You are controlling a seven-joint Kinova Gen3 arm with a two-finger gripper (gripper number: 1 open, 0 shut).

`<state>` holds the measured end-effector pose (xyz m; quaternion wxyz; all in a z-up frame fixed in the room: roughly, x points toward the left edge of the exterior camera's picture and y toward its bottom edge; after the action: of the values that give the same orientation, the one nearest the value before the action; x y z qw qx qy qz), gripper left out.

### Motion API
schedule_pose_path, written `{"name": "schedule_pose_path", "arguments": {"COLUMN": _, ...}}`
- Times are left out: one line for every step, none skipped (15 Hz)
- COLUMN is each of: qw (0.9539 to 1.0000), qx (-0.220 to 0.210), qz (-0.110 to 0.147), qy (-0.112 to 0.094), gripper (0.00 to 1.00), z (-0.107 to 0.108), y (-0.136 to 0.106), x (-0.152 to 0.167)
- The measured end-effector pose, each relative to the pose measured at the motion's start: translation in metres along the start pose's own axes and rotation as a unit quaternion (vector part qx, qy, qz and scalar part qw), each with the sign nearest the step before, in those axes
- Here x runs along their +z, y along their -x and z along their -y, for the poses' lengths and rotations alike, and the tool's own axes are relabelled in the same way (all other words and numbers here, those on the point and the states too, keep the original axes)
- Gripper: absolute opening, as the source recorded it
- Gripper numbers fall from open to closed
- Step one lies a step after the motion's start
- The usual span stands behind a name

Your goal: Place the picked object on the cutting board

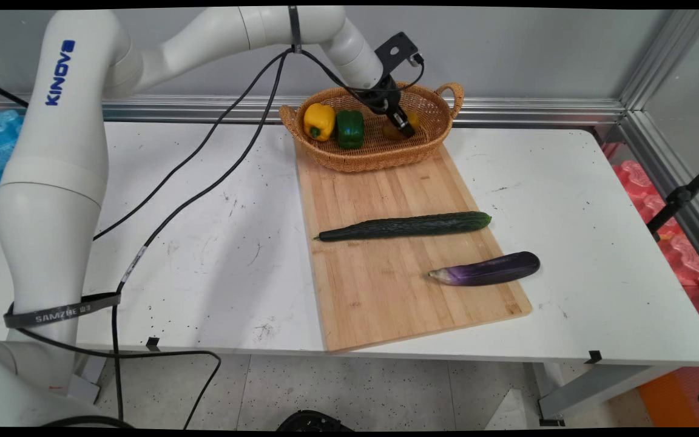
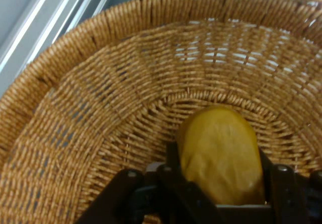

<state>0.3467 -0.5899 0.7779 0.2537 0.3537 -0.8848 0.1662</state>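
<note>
The black gripper (image 1: pixel 406 128) is reaching down into the wicker basket (image 1: pixel 440 130) at the upper centre of the main view, and its jaws are closing on a yellowish-brown potato (image 1: pixel 394 130) lying in the right half of that basket. In the hand view the potato (image 2: pixel 221 156) is sitting low and slightly right of centre, with one black finger (image 2: pixel 173 171) pressing against its left side and the other standing against its right side, so the gripper (image 2: pixel 221 183) is gripping it between them, while the woven wall of the basket (image 2: pixel 100 108) is filling the rest of that view. To the left of the potato in the main view, a yellow bell pepper (image 1: pixel 318 121) and a green bell pepper (image 1: pixel 349 128) are sitting side by side in the basket, touching each other. The basket is resting on the far end of a wooden cutting board (image 1: pixel 380 285), which is running down the middle of the white table (image 1: pixel 204 255). A dark green cucumber (image 1: pixel 407 226) is lying across the board around mid-frame, well apart from the basket. Lower and to the right, a purple eggplant (image 1: pixel 488 269) is lying at the board's right edge, its rounder end overhanging the table. Black cables (image 1: pixel 204 188) are hanging from the arm and trailing across the left part of the table.
</note>
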Motion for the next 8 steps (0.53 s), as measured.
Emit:
{"name": "schedule_pose_path", "arguments": {"qw": 1.0000, "qx": 0.000, "qz": -0.002, "qy": -0.001, "gripper": 0.00, "z": -0.001, "y": -0.002, "x": -0.002}}
{"name": "schedule_pose_path", "arguments": {"qw": 1.0000, "qx": 0.000, "qz": -0.004, "qy": -0.001, "gripper": 0.00, "z": -0.002, "y": -0.004, "x": -0.004}}
{"name": "schedule_pose_path", "arguments": {"qw": 1.0000, "qx": 0.000, "qz": -0.007, "qy": -0.002, "gripper": 0.00, "z": -0.004, "y": -0.007, "x": -0.008}}
{"name": "schedule_pose_path", "arguments": {"qw": 0.9999, "qx": 0.002, "qz": -0.011, "qy": -0.002, "gripper": 0.00, "z": -0.006, "y": -0.012, "x": -0.013}}
{"name": "schedule_pose_path", "arguments": {"qw": 0.9999, "qx": 0.005, "qz": -0.015, "qy": -0.002, "gripper": 0.00, "z": -0.009, "y": -0.018, "x": -0.020}}
{"name": "schedule_pose_path", "arguments": {"qw": 0.9998, "qx": 0.009, "qz": -0.020, "qy": -0.002, "gripper": 0.00, "z": -0.012, "y": -0.023, "x": -0.027}}
{"name": "schedule_pose_path", "arguments": {"qw": 0.9996, "qx": 0.015, "qz": -0.025, "qy": -0.001, "gripper": 0.00, "z": -0.017, "y": -0.030, "x": -0.037}}
{"name": "schedule_pose_path", "arguments": {"qw": 0.9993, "qx": 0.020, "qz": -0.032, "qy": 0.001, "gripper": 0.00, "z": -0.023, "y": -0.037, "x": -0.049}}
